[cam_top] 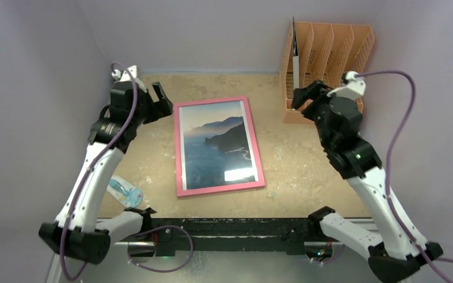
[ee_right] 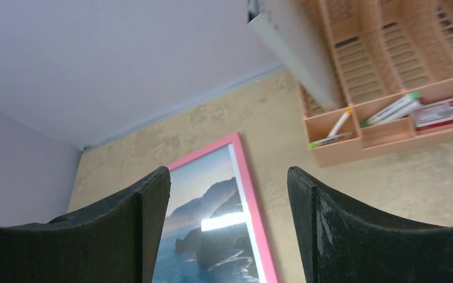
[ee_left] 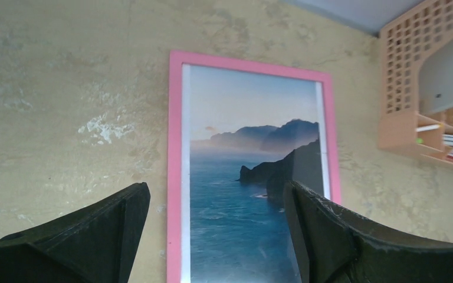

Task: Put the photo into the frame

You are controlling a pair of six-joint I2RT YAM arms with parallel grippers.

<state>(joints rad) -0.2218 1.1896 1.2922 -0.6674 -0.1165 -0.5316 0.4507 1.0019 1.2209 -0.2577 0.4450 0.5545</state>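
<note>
Right, containers first: the frame [cam_top: 219,190] lies flat on the table [cam_top: 307,177], pink edge up, and the photo [cam_top: 215,147] sits inside it, sea and cliffs showing, with glare on the lower part. At the far right corner the orange file rack [cam_top: 354,41] stands upright. A pale sheet [ee_right: 298,50] leans in one of its slots, and its low front compartments hold green-capped pens [ee_right: 337,125] and a red and white box [ee_right: 439,113]. My left gripper [cam_top: 161,101] hangs just beside the frame's far left corner, jaws spread wide, gripping nothing. My right gripper [cam_top: 304,95] hovers between frame and rack, jaws likewise wide apart and empty, touching neither.
</note>
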